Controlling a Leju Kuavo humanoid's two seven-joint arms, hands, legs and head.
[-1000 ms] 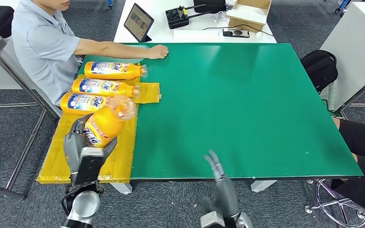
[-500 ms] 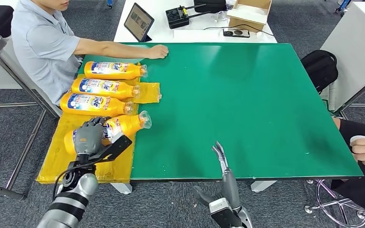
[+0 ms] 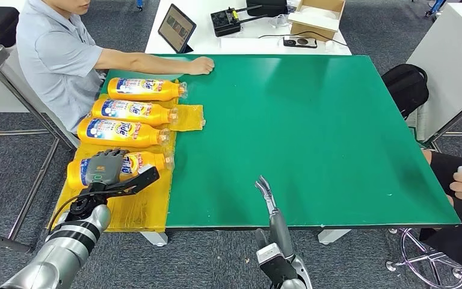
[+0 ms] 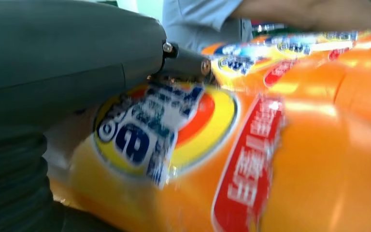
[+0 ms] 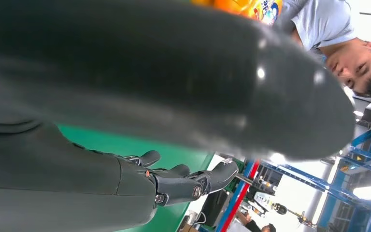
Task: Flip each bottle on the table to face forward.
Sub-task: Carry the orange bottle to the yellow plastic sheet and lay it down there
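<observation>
Four orange bottles lie on their sides in a column on the left part of the table, all with necks to the right and labels up. The far bottle (image 3: 146, 89), the second bottle (image 3: 133, 111) and the third bottle (image 3: 122, 132) lie parallel. The nearest bottle (image 3: 138, 164) lies just beside the third.

Nearest bottle (image 3: 133, 164) lowered flat onto mat, label up.
</observation>
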